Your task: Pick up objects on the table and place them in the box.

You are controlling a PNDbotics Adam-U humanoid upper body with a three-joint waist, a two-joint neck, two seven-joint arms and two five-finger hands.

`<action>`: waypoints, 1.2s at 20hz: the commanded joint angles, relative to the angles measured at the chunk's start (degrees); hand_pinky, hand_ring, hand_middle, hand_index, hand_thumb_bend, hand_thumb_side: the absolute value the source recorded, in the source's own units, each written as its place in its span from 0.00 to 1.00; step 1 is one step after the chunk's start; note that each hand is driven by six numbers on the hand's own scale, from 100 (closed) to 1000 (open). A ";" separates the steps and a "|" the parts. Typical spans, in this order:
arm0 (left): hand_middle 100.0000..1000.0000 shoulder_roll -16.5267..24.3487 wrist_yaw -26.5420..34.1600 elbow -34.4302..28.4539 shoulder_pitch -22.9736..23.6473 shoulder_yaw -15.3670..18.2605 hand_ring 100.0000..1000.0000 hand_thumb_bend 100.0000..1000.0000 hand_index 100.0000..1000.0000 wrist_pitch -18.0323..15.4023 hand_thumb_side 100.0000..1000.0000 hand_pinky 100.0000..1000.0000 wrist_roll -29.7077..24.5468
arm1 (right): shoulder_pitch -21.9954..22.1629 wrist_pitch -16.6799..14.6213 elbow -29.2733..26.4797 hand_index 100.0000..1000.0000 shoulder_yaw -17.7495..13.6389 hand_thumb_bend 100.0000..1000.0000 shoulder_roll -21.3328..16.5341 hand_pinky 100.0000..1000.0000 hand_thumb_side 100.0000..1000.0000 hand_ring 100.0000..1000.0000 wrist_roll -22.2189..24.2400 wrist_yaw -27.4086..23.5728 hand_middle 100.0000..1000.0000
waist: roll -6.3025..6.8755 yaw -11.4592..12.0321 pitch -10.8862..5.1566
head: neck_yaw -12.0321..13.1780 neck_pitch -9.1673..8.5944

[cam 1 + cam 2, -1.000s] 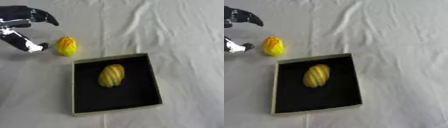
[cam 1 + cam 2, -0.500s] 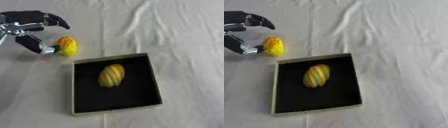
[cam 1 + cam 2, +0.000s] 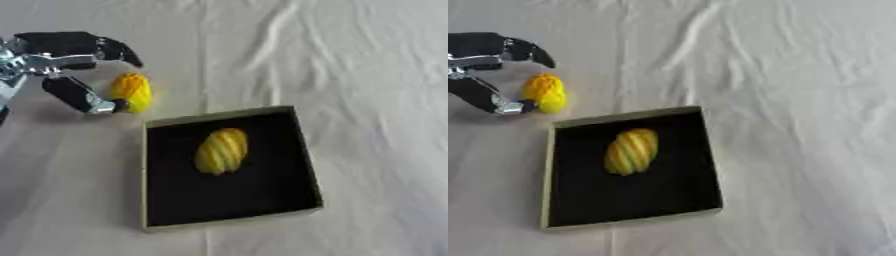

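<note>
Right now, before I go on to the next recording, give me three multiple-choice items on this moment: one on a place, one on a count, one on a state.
1. Where does the striped yellow-green object lie?
A. Inside the box
B. On the cloth right of the box
C. In the left hand

2. How many yellow objects lie outside the box?
A. None
B. One
C. Three

3. How does the left hand stand to the yellow object on the cloth?
A. Fingers and thumb spread around it, not yet closed
B. Lifting it above the box
C. Flat on the far right of the cloth

Key: 1 A, it rests on the box's black floor. 2 B, only one lies beside the box's far left corner. 3 A, the fingers arch above and the thumb sits at its lower side.
</note>
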 commanded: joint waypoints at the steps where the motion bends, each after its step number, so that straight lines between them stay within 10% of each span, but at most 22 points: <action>1: 0.82 0.69 -1.21 0.45 -1.30 0.82 0.90 0.21 0.93 -0.54 0.41 0.87 1.02 | -0.50 0.06 -0.94 0.74 -0.56 0.00 -0.86 0.92 0.53 0.78 0.19 -0.49 0.47 | -0.08 -0.11 -1.13 | 0.16 -0.09; 9: 0.74 -0.90 0.49 1.73 -0.98 1.05 0.82 0.00 0.87 0.36 0.09 0.81 0.70 | -0.17 1.33 -0.94 0.74 -0.12 0.00 0.64 0.93 0.53 0.78 0.76 -0.95 0.46 | -0.09 -0.36 -0.96 | 0.38 -0.19; 24: 0.52 2.48 7.99 -12.81 -1.33 3.24 0.62 0.00 0.66 4.69 0.22 0.68 10.21 | 1.62 2.41 -0.94 0.73 -0.47 0.00 1.50 0.93 0.52 0.78 0.52 -1.22 0.45 | -0.07 0.49 -1.49 | -0.21 -0.08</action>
